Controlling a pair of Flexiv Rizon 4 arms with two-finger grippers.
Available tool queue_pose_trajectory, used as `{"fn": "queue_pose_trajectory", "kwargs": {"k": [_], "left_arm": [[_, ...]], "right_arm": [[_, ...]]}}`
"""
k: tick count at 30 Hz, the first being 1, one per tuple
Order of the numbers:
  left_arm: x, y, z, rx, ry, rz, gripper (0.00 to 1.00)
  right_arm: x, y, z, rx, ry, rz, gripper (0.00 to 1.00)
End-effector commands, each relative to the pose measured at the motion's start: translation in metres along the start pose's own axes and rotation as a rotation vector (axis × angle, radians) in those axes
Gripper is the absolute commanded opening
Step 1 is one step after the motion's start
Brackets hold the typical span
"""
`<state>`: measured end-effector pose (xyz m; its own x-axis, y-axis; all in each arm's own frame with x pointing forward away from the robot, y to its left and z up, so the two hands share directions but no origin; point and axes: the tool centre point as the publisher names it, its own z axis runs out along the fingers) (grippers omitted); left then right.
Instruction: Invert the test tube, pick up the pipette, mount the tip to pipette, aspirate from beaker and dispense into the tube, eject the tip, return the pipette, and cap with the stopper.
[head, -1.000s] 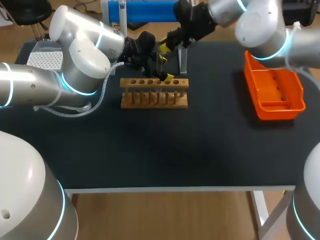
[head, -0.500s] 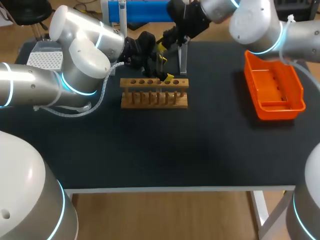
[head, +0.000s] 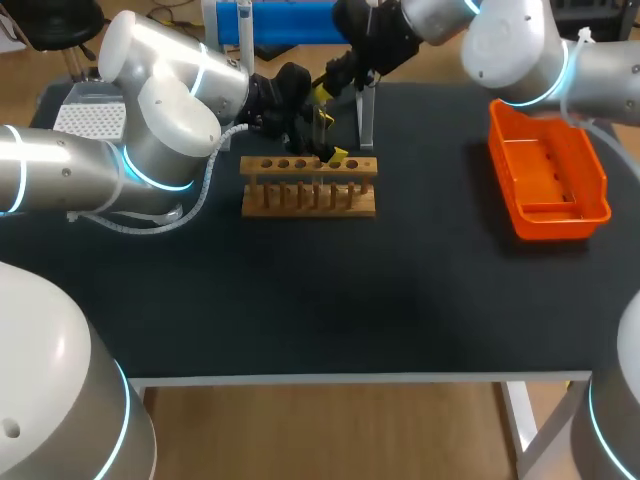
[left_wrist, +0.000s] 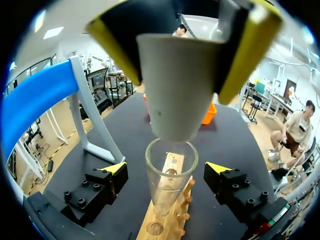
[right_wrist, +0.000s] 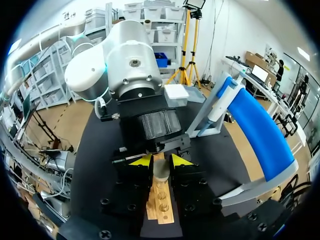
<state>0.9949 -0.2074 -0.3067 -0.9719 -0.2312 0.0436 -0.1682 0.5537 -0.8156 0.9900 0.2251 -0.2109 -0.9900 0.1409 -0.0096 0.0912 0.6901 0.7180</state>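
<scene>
On the dark table (head: 350, 300), towards the robot's side of the things laid out, stands the wooden rack (head: 308, 190), with its row of holes running across. A glass tube (left_wrist: 170, 180) stands upright in one of those holes, mouth up. The left gripper (head: 331, 137) comes in over the rack from its far left. Its fingers are spread wide, one on each side of the tube with a gap at each, so it grips nothing. Straight over the tube's mouth hangs the grey stopper (left_wrist: 177, 85), a cone with its narrow end down. Its lower end is just at the rim, and whether it touches the glass cannot be told. The right gripper (right_wrist: 159, 161) is clamped on the stopper, a yellow tip pressed against each side of the wide upper part. The right arm comes in from the far right corner and reaches past the middle to get there. Off to the right, well apart from the rack, lies the orange tray (head: 555, 232). At the far left corner sits a white box (head: 88, 120). Along the far edge stands the blue stand (head: 300, 20), one of its grey legs just behind the rack, and a white pipette (right_wrist: 220, 105) hangs on it.
</scene>
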Motion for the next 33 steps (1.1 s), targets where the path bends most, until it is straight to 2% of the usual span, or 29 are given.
{"fn": "queue_pose_trajectory", "kwargs": {"k": [1,23,33], "left_arm": [[0.000,-0.001,0.000,-0.003,0.000,-0.001,1.00],[0.003,-0.005,-0.019,-0.031,-0.053,0.012,1.00],[0.009,-0.003,-0.026,-0.044,-0.042,0.027,1.00]], "right_arm": [[0.001,0.000,-0.002,0.006,0.001,0.001,0.00],[0.000,-0.003,-0.007,-0.001,-0.005,0.008,0.00],[0.000,-0.003,-0.008,-0.007,-0.004,0.008,0.00]]}}
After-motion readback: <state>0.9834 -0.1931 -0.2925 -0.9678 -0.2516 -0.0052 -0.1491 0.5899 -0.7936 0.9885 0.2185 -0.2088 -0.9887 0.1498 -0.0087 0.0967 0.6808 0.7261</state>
